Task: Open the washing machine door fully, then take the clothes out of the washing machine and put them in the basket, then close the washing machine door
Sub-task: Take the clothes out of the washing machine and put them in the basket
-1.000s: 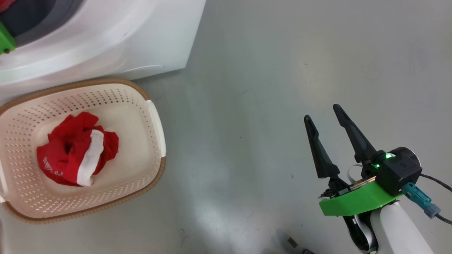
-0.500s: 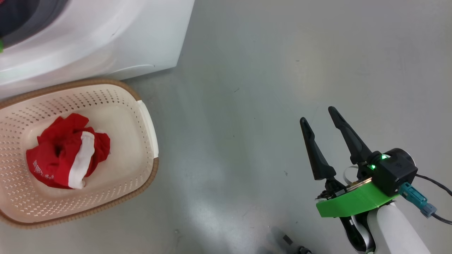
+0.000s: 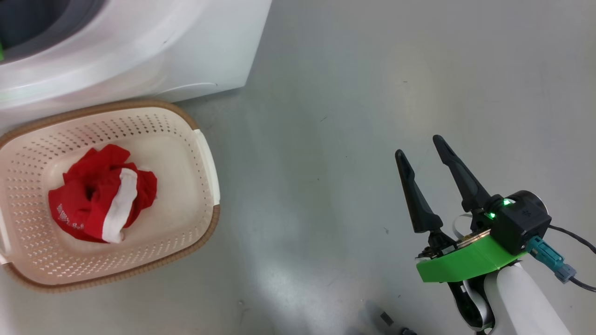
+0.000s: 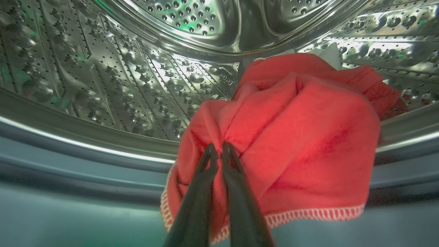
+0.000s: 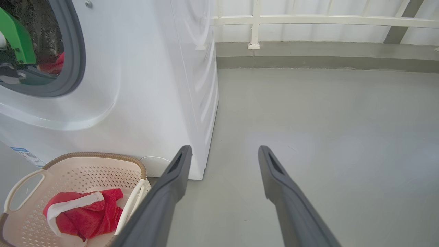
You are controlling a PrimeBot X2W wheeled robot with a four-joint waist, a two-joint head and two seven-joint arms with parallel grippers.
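Clothes, two small bright red fabric garments: one with a white trim band and white print (image 3: pixel 100 200) lies crumpled in the cream-white perforated plastic basket with the brown woven-look rim (image 3: pixel 177 186). The other (image 4: pixel 291 137) is inside the perforated steel drum (image 4: pixel 137 85), bunched near the front lip, its white-stitched hem hanging over the grey rubber gasket (image 5: pixel 77 51).

Progress, judged: the port of the big white front-loading washing machine (image 3: pixel 139 51) stands unobstructed, so door-opening looks done. First garment transferred. Second garment gripped but not yet out. Left to do: lift it clear, drop it in the basket, shut the door.

Left gripper (image 4: pixel 216 151): the two dark fingers are pressed nearly together, pinching a gathered fold of the red cloth in the drum; creases radiate from the pinch.

Right gripper (image 3: pixel 419 149): fingers spread wide, holding and touching nothing, hanging over bare grey floor (image 3: pixel 349 93), well apart from the basket.

Basket sits on the floor just in front of the machine.
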